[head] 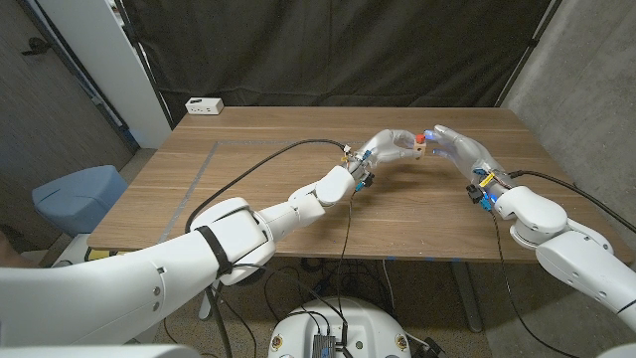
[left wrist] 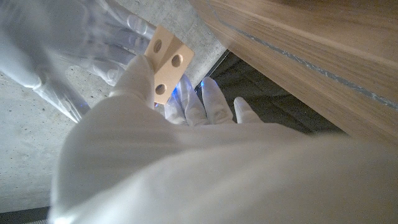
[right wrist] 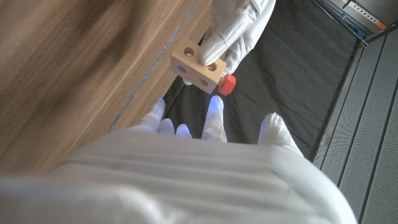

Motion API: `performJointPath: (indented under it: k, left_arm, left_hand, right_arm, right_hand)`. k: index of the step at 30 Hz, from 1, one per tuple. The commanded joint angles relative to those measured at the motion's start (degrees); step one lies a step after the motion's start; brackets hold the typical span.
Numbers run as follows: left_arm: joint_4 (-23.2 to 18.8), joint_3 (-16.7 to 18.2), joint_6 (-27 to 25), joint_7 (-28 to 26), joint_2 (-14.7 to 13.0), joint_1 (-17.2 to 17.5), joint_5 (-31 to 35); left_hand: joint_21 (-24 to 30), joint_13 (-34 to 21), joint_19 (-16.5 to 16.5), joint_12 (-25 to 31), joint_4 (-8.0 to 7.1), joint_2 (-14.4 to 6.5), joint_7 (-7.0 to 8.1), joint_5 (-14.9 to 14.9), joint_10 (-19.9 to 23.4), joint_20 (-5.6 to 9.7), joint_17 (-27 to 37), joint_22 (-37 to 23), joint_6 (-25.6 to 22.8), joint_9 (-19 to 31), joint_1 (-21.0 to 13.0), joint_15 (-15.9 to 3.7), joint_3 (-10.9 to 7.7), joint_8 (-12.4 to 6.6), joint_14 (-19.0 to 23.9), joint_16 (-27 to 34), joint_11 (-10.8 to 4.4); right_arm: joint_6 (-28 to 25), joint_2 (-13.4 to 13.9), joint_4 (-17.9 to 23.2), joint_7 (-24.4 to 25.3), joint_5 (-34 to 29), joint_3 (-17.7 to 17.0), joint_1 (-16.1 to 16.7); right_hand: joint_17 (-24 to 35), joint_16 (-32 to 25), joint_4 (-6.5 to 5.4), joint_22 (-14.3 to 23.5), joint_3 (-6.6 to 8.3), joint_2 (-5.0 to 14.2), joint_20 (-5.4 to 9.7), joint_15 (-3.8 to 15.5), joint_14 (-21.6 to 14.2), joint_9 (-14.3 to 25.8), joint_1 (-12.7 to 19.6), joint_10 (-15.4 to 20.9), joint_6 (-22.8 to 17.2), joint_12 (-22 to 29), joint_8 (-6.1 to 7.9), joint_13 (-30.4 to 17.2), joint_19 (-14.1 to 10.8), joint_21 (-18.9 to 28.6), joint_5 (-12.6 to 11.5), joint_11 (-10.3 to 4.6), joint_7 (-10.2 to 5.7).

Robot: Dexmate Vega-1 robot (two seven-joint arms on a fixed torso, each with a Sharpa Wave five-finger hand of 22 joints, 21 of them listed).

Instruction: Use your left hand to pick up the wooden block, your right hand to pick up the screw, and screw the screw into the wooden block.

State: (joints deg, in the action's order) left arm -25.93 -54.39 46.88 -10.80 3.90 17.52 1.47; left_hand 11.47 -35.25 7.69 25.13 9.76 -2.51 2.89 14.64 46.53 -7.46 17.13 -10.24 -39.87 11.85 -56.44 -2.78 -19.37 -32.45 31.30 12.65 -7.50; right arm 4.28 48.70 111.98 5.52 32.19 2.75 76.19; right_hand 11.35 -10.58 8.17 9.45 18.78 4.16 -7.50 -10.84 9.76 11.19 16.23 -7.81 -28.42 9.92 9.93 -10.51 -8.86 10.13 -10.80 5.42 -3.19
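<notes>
My left hand (head: 383, 147) holds the light wooden block (head: 420, 150) up above the far middle of the table, its fingers (right wrist: 233, 31) pinching the block (right wrist: 196, 65) from the left. The block (left wrist: 165, 62) shows round holes on its faces. A red screw (right wrist: 227, 84) sticks out of one side of the block and appears as a red dot (head: 421, 137) at the block's top. My right hand (head: 459, 149) faces the block from the right. Its fingertips (right wrist: 215, 101) are spread and lie just short of the screw, with nothing closed between them.
A white power strip (head: 205, 105) lies at the table's back left corner. A black cable (head: 268, 159) runs across the table (head: 298, 129) to my left wrist. A blue seat (head: 78, 194) stands left of the table. Dark curtains hang behind.
</notes>
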Motion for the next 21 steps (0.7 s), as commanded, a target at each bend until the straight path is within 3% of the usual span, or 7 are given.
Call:
performJointPath:
  k: [1,21]
  left_arm:
    - [-0.9,-0.1,-0.2,0.0,-0.3,0.4,0.1]
    - [-3.6,0.3,-0.9,-0.5,-1.2,1.6,1.1]
  left_hand:
    - [0.1,-1.0,0.3,3.4,-0.95,-2.0,2.89,0.3,5.3,0.32,0.2,-0.1,-12.1,0.2,0.9,-5.39,-1.45,-0.21,0.1,0.2,-4.87]
    - [0.1,-1.0,0.2,3.4,-0.98,-2.0,2.9,0.3,5.3,0.32,0.2,-0.1,-12.0,0.2,0.9,-5.37,-1.45,-0.16,0.2,0.2,-4.89]
  right_arm:
    - [0.7,0.6,-1.1,-1.4,0.7,1.4,-1.8]
    - [1.8,1.6,-0.6,-1.6,0.9,1.2,-0.9]
  right_hand:
    - [0.1,0.0,-0.4,0.3,0.01,-0.13,-0.09,-0.04,1.2,0.0,-0.5,-0.9,0.3,0.1,0.17,-0.2,0.3,-0.2,0.0,0.06,-0.12]
    - [0.1,-0.4,-0.47,0.3,0.0,0.24,-1.22,-0.01,1.3,0.0,-0.8,-0.2,-2.5,0.9,1.52,-0.2,0.8,0.2,0.1,-0.26,0.04]
